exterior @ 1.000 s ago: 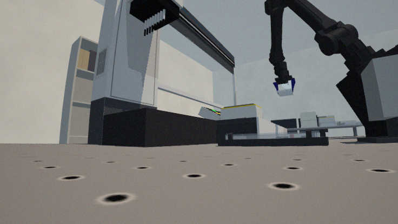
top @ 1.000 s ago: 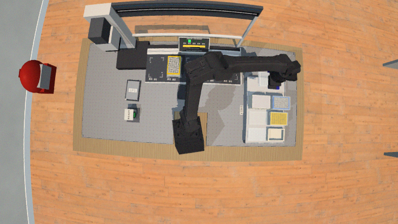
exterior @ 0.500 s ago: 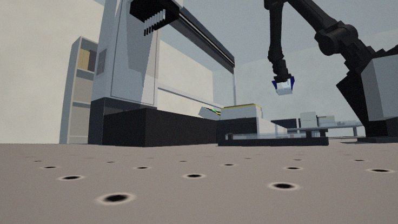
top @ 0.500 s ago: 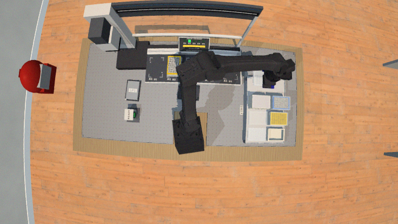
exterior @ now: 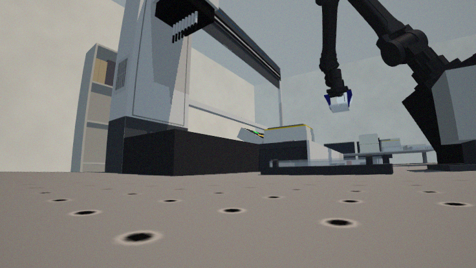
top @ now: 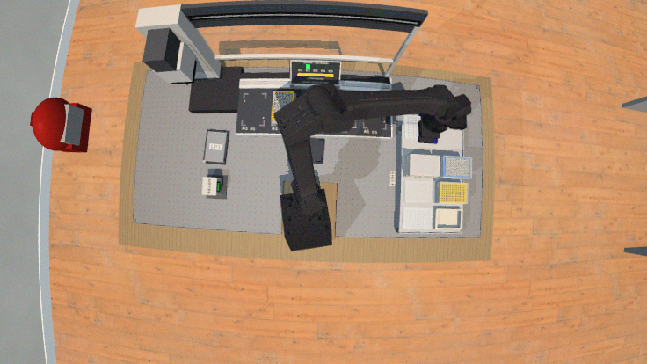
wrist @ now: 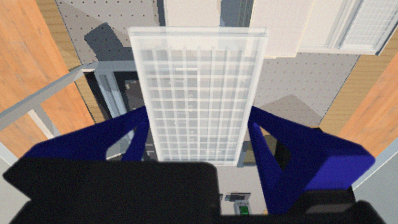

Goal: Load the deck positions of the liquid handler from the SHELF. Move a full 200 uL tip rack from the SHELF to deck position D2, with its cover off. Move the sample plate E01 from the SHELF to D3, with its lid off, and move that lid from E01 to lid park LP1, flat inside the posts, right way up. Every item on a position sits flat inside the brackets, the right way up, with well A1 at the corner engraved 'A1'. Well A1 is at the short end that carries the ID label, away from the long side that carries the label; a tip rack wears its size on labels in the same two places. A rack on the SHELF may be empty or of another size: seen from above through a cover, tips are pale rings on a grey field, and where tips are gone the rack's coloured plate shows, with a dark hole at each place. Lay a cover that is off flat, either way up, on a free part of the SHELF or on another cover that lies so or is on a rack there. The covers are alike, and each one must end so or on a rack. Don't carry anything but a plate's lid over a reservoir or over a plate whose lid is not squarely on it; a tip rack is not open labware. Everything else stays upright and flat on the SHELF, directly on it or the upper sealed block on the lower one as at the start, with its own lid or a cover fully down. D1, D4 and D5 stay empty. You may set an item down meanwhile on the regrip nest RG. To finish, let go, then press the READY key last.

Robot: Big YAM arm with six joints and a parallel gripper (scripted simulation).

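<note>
Plate in the air, one rack already on the deck

A yellow tip rack (top: 283,105) sits uncovered in the second deck spot; the lid park (top: 215,146) looks unfilled and the ready key (top: 213,185) waits. The claw (wrist: 200,135), spread wide, is pinching a clear gridded plate (wrist: 199,95) by its long sides, high above the far end of the shelf (top: 454,143). Delivery, lid removal and keypress remain.

Pale well plate (wrist: 199,95) with clear lid, grid of wells visible, clamped between blue fingers, raised well above shelf (top: 452,143). Yellow-rimmed tip rack (top: 282,105) uncovered on deck, pale rings on grey.
</note>
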